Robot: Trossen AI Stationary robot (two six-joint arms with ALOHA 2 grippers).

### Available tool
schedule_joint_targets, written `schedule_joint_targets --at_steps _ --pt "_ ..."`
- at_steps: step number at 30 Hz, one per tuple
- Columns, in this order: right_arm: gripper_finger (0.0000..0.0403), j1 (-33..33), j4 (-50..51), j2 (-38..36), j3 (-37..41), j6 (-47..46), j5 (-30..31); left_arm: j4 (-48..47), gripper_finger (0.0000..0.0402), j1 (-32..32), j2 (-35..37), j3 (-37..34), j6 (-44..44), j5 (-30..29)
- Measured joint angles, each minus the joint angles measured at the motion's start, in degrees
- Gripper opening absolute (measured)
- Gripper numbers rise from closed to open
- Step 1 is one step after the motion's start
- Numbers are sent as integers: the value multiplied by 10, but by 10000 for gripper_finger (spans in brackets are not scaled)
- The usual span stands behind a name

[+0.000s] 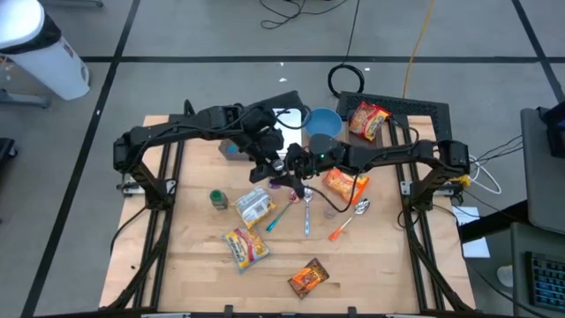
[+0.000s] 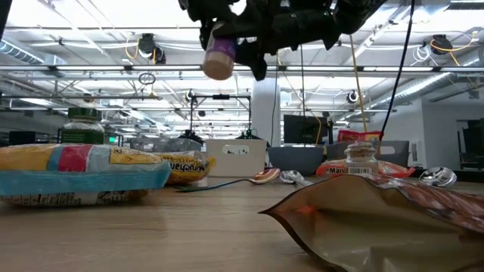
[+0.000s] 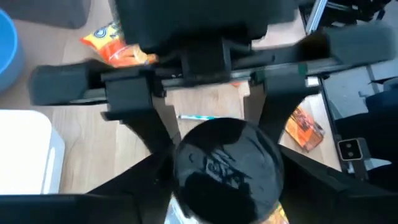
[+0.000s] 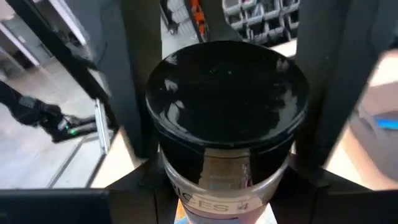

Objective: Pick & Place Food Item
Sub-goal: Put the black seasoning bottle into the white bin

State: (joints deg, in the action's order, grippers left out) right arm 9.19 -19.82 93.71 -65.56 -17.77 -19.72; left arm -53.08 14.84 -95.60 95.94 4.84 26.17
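Mid-handover. The small clear spice jar with black lid [image 2: 219,57] hangs in the air over the middle of the light wooden table [image 1: 194,274], caught between both arms. The R gripper [image 1: 298,164] pinches it at the sides, just under the lid. The L gripper [image 1: 265,164] is right against the jar too, but you can't tell if it's gripping or free. So pick looks done and place isn't: jar is not yet set down anywhere, and the drop spot is unclear.

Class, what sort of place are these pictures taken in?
Probably a robotics lab in a large industrial hall: exposed ceiling beams, computer monitors behind, and a wooden table fitted with two arms.
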Motion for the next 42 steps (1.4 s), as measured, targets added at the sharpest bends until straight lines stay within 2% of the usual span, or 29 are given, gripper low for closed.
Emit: schedule_joint_targets --at_steps 6,16,24,26,29,42 --pt "183 5 4 0 1 -4 0 -2 279 0 -4 0 -5 -8" --pt "183 5 5 0 2 3 0 5 217 15 -4 0 -4 15" --pt "183 4 14 2 4 8 0 8 252 20 -4 0 -9 20" --pt "183 4 17 3 4 9 0 9 243 20 -3 1 -9 21" --pt "183 4 20 3 4 11 -1 9 209 20 -3 1 -8 22" --pt "183 4 17 3 4 11 1 5 208 20 -3 2 6 21"
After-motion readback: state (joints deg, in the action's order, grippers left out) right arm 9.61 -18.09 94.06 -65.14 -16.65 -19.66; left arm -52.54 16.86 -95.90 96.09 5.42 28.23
